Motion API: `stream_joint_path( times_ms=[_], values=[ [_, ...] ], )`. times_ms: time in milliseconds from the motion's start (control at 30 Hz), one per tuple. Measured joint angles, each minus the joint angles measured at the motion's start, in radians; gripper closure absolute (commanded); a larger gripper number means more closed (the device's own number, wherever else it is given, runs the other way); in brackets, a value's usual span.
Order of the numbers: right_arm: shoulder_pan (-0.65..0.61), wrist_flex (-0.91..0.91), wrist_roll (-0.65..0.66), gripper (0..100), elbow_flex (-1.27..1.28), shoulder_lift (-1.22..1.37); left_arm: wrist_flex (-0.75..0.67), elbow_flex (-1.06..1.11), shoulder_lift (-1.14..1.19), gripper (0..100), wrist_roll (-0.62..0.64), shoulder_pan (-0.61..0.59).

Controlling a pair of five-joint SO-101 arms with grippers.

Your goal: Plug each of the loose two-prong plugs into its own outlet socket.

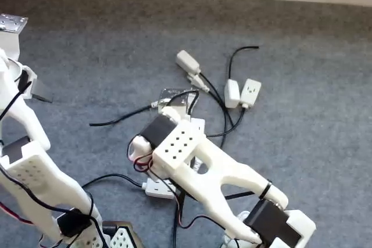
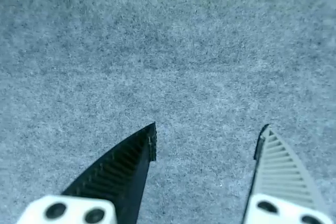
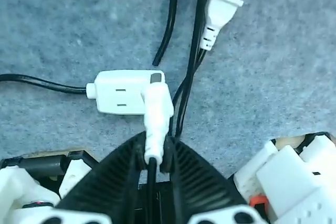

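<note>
**Desk:** What does the right gripper have?

**Photographer:** The right gripper (image 3: 156,144) has its ribbed black fingers (image 3: 126,171) pinched nearly together on the tail of a white two-prong plug (image 3: 157,111). The plug's black cord leads back between them.

**Desk:** And the socket?

**Photographer:** A white outlet block (image 3: 123,92), boxy with rounded corners, lies just past the fingertips and touches the plug's nose at one corner. Two slots on its upturned face are unfilled. Whether the prongs sit in anything cannot be told.

**Desk:** Room to move?

**Photographer:** Tight. Glossy black cords (image 3: 184,77) cross the grey carpet (image 3: 63,35) just beside the plug. A second plug (image 3: 218,14), prongs exposed, lies farther out beyond the fingertips. From above, a slotted outlet (image 1: 251,90) lies well apart from those fingers, off to one side.

**Desk:** The other arm?

**Photographer:** The left gripper (image 2: 209,135) is spread wide and holds nothing. One finger is black, the other pale, and both are toothed and taper to points. Short-napped carpet lies between and beyond the tips.
</note>
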Motion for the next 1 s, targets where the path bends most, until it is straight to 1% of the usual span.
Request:
stream_joint_path(
  times_ms=[167,267,533,800,933,1000],
  values=[
    [-0.101,0.0,0.0,99.3,0.0,0.0,0.0,0.0,0.0,69,0.0,0.006],
    [-0.137,0.0,0.0,99.3,0.003,0.0,0.0,0.0,0.0,69,0.0,0.006],
    [-0.141,-0.044,0.0,99.3,0.153,0.0,0.0,0.0,0.0,69,0.0,0.006],
    [-0.141,-0.051,0.0,99.3,0.141,0.0,0.0,0.0,0.0,69,0.0,0.006],
    [-0.14,-0.011,0.0,99.3,0.095,0.0,0.0,0.0,0.0,69,0.0,0.006],
    [-0.12,-0.009,0.0,99.3,0.091,0.0,0.0,0.0,0.0,69,0.0,0.006]
  ],
)
